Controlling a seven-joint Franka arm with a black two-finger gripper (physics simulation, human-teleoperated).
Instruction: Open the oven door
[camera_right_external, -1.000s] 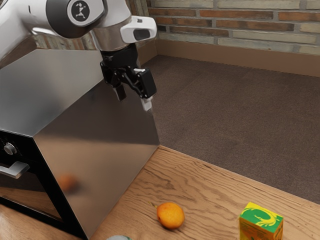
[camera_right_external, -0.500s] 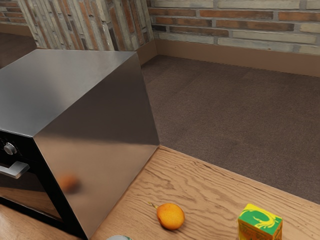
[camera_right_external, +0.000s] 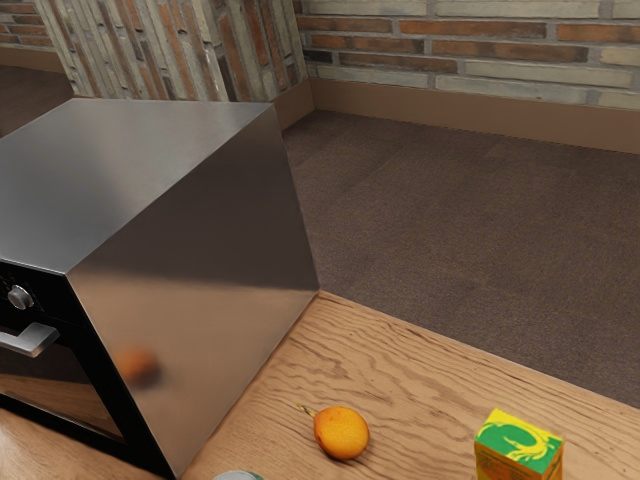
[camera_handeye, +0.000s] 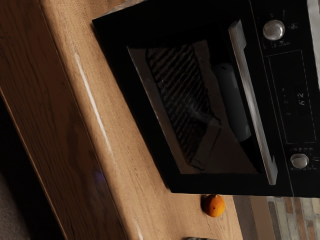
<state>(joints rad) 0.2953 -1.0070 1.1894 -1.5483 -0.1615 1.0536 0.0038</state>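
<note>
Oven door (camera_handeye: 175, 115) is shut, on the oven's front, oven (camera_right_external: 200, 260) sitting on the desk (camera_right_external: 350, 350). Wrist view gives the full front: handle (camera_handeye: 255, 107) end to end, rack (camera_handeye: 175, 85) seen thru the glass, both knobs (one (camera_handeye: 274, 30), other (camera_handeye: 300, 160)) w/ the display (camera_handeye: 301, 97) btwn. Ext. view has just part of that front at its left, but adds the oven's top, the shiny side panel w/ a blurred orange reflection, the green/yellow carton (camera_right_external: 518, 445) and the floor (camera_right_external: 480, 220). Orange fruit (camera_right_external: 341, 433) is in both, near the oven. Claw: can't tell if spread or pressed together. Vs. 1.0 s ago: arm has left its spot by the oven's side in ext. view; fruit's turned a bit, carton's shifted slightly to ext. view's left; door same pos.
</note>
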